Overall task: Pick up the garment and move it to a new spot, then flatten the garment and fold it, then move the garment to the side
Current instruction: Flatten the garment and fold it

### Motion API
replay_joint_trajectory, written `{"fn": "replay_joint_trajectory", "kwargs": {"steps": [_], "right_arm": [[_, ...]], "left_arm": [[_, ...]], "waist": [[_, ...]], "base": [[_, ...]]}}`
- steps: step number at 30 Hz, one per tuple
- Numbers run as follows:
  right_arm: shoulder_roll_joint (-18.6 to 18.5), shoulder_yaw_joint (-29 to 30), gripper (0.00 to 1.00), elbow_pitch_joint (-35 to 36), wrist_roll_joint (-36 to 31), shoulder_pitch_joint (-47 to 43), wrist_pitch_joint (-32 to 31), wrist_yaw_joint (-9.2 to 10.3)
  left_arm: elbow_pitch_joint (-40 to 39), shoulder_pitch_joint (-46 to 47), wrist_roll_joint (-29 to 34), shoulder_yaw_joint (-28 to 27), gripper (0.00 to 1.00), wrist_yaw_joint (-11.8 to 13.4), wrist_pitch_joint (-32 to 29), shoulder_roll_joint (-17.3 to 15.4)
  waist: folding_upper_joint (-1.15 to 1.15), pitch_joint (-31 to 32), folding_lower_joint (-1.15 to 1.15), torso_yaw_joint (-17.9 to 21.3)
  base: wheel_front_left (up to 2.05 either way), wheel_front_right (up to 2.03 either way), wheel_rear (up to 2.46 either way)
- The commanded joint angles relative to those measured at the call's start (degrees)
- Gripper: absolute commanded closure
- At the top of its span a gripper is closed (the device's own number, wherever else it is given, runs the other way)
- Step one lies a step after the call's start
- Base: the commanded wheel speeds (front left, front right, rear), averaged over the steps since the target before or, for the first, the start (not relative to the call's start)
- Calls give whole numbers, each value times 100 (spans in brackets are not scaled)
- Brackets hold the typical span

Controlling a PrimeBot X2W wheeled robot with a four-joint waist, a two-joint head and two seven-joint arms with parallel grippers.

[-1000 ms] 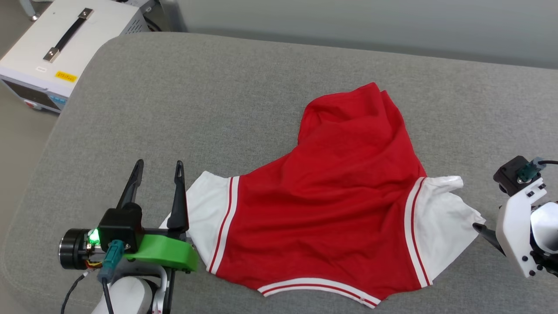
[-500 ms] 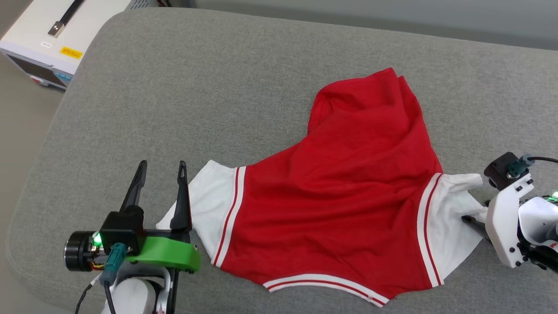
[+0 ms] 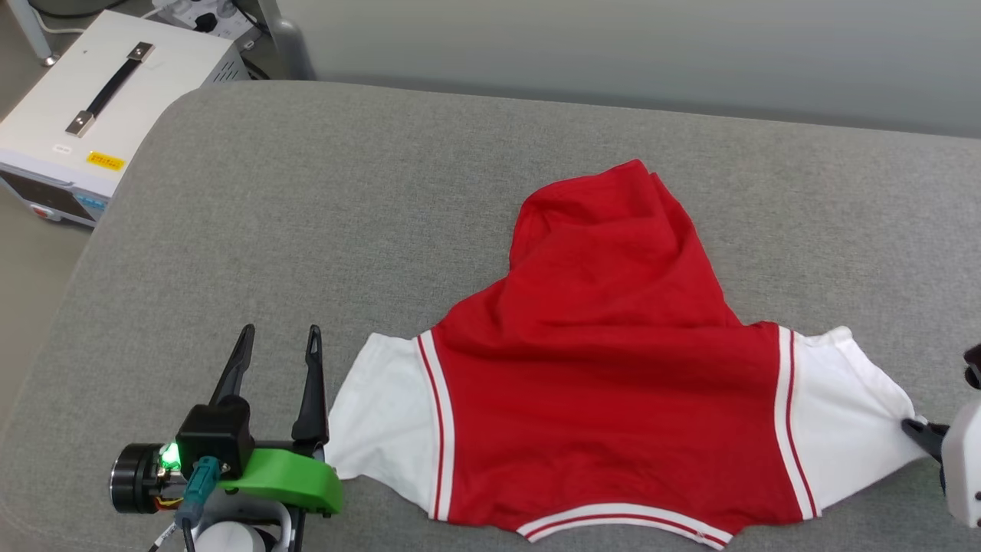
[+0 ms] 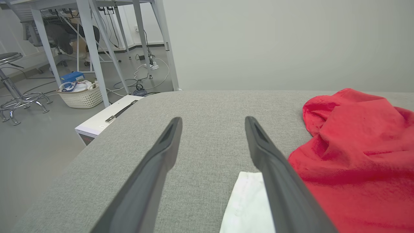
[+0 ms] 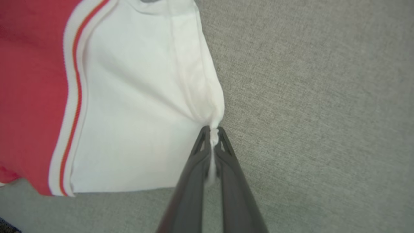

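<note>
Garment [image 3: 613,399]: red jersey, white sleeves, rumpled on grey cushion [image 3: 345,192]. Soft, light, limp; likely to bunch when dragged. Right gripper [image 5: 212,132]: pinched tight on one sleeve's hem. Left gripper [image 3: 280,331]: spread wide, empty; other sleeve just beside its inner finger, the suggested hold.

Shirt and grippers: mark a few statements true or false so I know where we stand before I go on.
1. The right gripper is shut on the edge of the shirt's white sleeve. True.
2. The left gripper is shut too. False: its jaws stand open.
3. The shirt lies on a grey cushion. True.
4. The shirt is folded neatly in half. False: it lies spread out and wrinkled, unfolded.
5. A white box with a black handle sits beyond the cushion's left corner. True.
</note>
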State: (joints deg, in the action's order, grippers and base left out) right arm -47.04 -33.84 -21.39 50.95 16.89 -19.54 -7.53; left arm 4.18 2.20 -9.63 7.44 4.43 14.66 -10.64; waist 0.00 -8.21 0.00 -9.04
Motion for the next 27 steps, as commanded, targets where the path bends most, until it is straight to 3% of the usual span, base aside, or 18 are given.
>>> {"fn": "replay_joint_trajectory", "kwargs": {"steps": [1,7,14,18,27], "right_arm": [[-49,136,100,-32,54,-204,55,4],[22,640,100,-99,-1,-790,201,4],[296,1085,100,108,-302,-1105,329,4],[420,1309,100,309,-502,-1221,305,4],[691,1717,100,781,-905,-1333,70,4]], "left_arm": [[33,-113,41,-50,0,-56,33,41],[190,-170,93,-198,0,-316,34,11],[351,139,-9,-40,0,-957,-238,-507],[124,432,-519,271,0,-1156,-1366,-963],[-430,1111,-2362,1439,0,-1190,-4308,-2146]], "waist": [[0,104,0,72],[0,234,0,61],[0,417,0,-4],[0,466,0,-19],[0,367,0,64]], "base": [[0,0,0],[0,0,0],[0,0,0],[0,0,0],[0,0,0]]}}
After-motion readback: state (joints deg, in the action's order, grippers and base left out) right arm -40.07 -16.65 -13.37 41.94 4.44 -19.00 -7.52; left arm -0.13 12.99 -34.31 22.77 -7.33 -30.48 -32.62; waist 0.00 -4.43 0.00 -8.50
